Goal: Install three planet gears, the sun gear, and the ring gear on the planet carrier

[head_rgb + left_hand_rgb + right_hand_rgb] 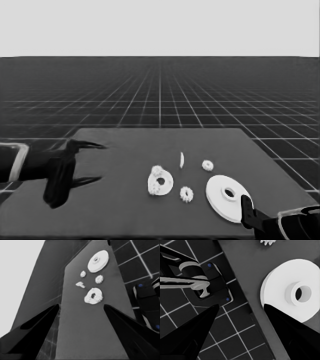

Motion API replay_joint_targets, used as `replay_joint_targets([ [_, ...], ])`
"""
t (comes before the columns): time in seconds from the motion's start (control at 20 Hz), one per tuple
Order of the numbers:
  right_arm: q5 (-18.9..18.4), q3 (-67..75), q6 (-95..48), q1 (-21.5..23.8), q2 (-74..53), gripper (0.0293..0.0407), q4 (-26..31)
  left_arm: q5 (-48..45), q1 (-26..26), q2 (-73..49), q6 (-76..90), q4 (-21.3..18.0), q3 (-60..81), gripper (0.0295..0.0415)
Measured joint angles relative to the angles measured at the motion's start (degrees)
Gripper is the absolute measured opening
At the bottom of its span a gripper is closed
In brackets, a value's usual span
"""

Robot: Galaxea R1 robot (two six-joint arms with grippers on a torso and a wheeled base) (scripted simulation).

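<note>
Two gears (159, 176) sit on the smaller round part (160, 182); two more lie loose between it and the larger round part (228, 197). Both grippers spread, empty: left (89, 161) parked well beyond, right (246, 210) at the larger part's near rim. Judgement: fetch the nearer loose gear (186, 194) first, gripping squarely.

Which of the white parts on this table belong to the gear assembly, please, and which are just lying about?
Job: smaller round part with gears already on it; two loose gears; larger round part; right gripper at its near edge.

Lying about: thin white piece; left gripper, parked.
</note>
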Motion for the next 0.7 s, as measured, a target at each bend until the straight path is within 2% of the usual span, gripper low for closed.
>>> replay_joint_targets([
  [0.05, -8.9, -17.6, 19.6, 18.4, 14.0, 0.0396, 24.3, -0.1, 0.0, -0.2, 0.2, 0.0, 0.2, 0.0385],
  [0.1, -11.4, -38.4, 25.1, 23.4, 25.0, 0.0393, 29.8, -0.2, -0.1, -0.3, 0.3, 0.0, 0.3, 0.0385],
  [0.15, -13.2, -53.5, 26.3, 23.2, 32.1, 0.0389, 31.5, -0.2, -0.1, -0.4, 0.4, 0.0, 0.4, 0.0385],
  [0.25, -15.0, -71.8, 25.2, 22.7, 40.7, 0.0385, 33.2, -0.2, -0.1, -0.4, 0.5, 0.0, 0.4, 0.0385],
  [0.35, -15.6, -80.1, 23.7, 22.5, 44.6, 0.0385, 33.7, -0.2, -0.1, -0.5, 0.5, 0.0, 0.5, 0.0385],
  [0.5, -15.8, -84.3, 22.7, 22.3, 46.5, 0.0385, 34.0, -0.2, -0.1, -0.5, 0.5, 0.1, 0.5, 0.0385],
  [0.6, -10.6, -90.1, 20.4, 15.8, 49.1, 0.0385, 30.1, -0.2, -0.1, -0.5, 0.5, 0.1, 0.5, 0.0385],
  [0.7, -8.5, -93.6, 18.9, 13.5, 50.8, 0.0385, 29.3, -0.2, -0.1, -0.5, 0.5, 0.1, 0.5, 0.0385],
])
